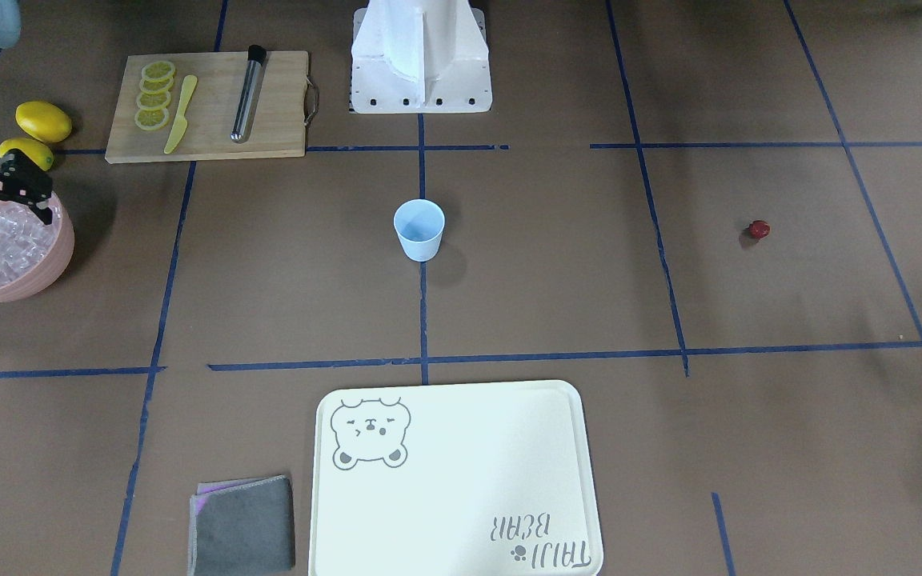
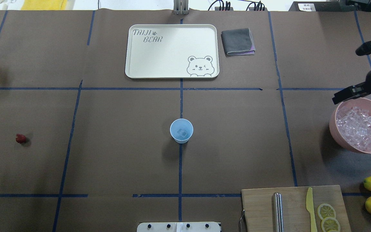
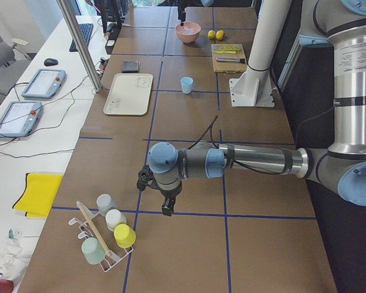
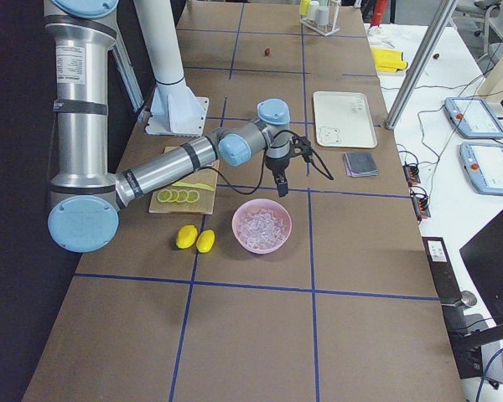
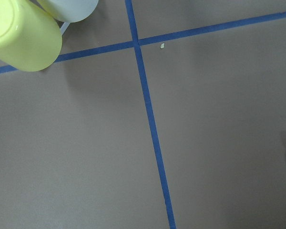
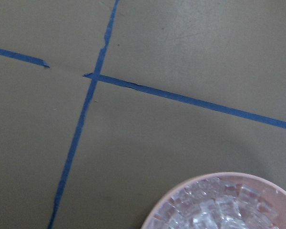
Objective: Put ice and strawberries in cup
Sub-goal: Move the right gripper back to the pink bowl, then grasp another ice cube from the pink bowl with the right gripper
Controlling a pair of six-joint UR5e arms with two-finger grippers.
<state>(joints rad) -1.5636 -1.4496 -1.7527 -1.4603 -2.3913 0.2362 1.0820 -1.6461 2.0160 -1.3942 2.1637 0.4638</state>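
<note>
Ice (image 2: 182, 132) started, strawberry (image 2: 20, 138) pending
Cube is seen in cup (image 2: 173, 133); strawberry is left at its 9 o'clock; right gripper (image 2: 339, 97) is wide open.

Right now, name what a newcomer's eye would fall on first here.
The pink bowl heaped with clear ice cubes, far out on the robot's right, draws the eye first, with the right gripper above its rim. Next comes the small light blue plastic cup, alone in the middle. Then comes the dark red strawberry, far off on the robot's left.
</note>
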